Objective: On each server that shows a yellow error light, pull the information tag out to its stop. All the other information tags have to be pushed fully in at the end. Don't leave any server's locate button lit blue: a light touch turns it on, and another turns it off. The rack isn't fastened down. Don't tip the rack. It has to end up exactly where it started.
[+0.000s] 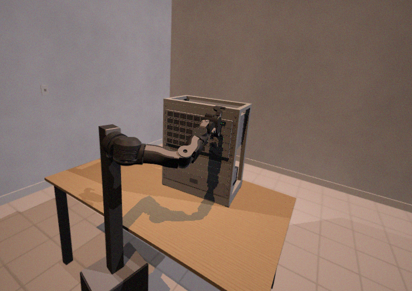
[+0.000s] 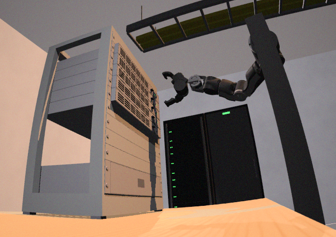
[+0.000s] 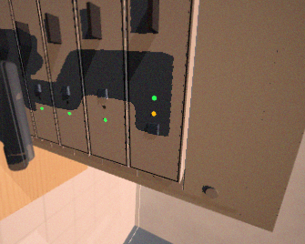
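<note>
In the wrist view, one finger [image 3: 9, 118] of the gripper fills the left edge. To its right run four server faces side by side. The first three show only green lights. The fourth, right of centre, carries a yellow light [image 3: 153, 114] under a green one, with a small tab [image 3: 152, 128] just below that I take for its locate button. A larger dark block [image 3: 148, 10], its tag, stands at the top of that face.

In the outside view the rack [image 2: 92, 125] stands at the left on the table [image 2: 224, 220], and the gripper [image 2: 169, 88] hangs wide open and empty, near the servers' front but apart from it.

The risks, as I judge them: a finger brushing a locate button on the way in would light it blue, and pushing or tugging hard on the unfastened rack could slide or tip it.
</note>
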{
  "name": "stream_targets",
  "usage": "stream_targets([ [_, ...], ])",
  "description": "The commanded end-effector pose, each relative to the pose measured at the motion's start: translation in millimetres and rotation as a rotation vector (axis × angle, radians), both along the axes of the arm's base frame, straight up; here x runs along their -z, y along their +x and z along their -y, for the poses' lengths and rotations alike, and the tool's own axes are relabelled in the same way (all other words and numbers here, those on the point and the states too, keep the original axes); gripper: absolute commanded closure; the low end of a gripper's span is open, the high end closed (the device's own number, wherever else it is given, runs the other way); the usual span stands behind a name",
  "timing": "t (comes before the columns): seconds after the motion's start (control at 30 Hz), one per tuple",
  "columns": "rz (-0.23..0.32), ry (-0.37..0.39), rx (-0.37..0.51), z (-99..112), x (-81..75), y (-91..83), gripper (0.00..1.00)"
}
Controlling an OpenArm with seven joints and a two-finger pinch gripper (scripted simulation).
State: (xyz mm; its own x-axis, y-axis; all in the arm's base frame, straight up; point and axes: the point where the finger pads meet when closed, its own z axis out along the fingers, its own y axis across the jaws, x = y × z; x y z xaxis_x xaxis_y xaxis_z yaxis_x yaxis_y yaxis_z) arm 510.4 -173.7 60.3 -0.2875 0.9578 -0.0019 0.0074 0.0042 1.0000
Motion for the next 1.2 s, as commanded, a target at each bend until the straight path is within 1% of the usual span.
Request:
stream_targets([
  [0.0,0.012,0.003,-0.004,-0.9,-3.8,-0.6,0.0],
  [0.23,0.012,0.003,-0.004,-0.9,-3.8,-0.6,0.0],
  [0.27,0.012,0.003,-0.004,-0.9,-3.8,-0.6,1.0],
  [1.17,0.012,0.003,-0.004,-0.9,-3.8,-0.6,1.0],
])
